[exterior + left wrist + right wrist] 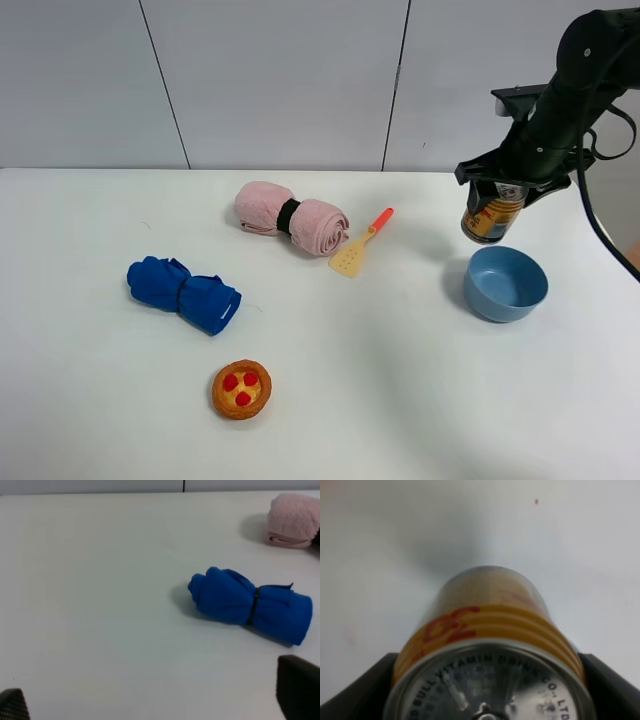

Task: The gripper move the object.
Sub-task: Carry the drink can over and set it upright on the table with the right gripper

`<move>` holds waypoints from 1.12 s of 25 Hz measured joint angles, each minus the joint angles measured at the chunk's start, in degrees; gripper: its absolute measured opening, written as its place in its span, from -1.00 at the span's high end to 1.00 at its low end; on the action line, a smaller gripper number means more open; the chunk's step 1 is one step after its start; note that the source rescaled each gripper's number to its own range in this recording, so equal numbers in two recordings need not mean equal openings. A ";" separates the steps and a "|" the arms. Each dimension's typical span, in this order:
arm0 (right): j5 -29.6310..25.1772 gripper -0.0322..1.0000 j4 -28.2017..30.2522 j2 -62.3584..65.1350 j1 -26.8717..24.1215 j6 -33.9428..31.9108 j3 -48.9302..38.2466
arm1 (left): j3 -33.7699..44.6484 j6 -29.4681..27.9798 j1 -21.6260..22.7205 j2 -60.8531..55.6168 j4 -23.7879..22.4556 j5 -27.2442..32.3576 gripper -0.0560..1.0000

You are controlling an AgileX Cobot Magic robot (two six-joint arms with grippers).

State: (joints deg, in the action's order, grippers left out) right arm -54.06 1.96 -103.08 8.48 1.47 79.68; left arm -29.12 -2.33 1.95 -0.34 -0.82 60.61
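My right gripper [497, 196] is shut on the golden-orange can [492, 214] and holds it in the air, above the table and just behind the blue bowl [507, 283]. In the right wrist view the can [487, 625] fills the frame between the two dark fingers [362, 690], its silver top toward the camera. My left gripper [150, 705] is open and empty; only its two dark fingertips [299, 686] show, in front of the blue rolled cloth [252, 605]. The left arm is out of the high view.
On the white table [400, 380] lie a pink rolled towel [291, 217], a blue rolled cloth [183, 293], an orange-handled spatula [360, 245] and a small fruit tart [241, 389]. The table's back edge meets a grey wall.
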 joint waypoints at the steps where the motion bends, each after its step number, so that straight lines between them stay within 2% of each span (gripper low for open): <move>1: -0.16 0.93 -0.06 -1.15 0.00 0.05 1.45 | 0.00 0.00 0.00 0.00 0.00 0.00 -1.00; 6: -0.30 0.93 -1.10 -6.26 -1.71 0.45 6.30 | 0.00 0.00 0.00 0.00 0.00 0.00 -1.00; 13: 0.03 0.93 -1.96 -10.81 -4.30 1.35 6.57 | 0.00 0.00 0.00 0.00 0.00 0.00 -1.00; 28: 3.98 0.94 -2.66 -16.92 -4.50 2.39 6.86 | 0.00 0.00 0.00 0.00 0.00 0.00 -1.00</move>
State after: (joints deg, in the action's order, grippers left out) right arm -50.08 -0.70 -120.00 3.98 3.87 86.54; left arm -29.12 -2.33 1.95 -0.34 -0.82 60.61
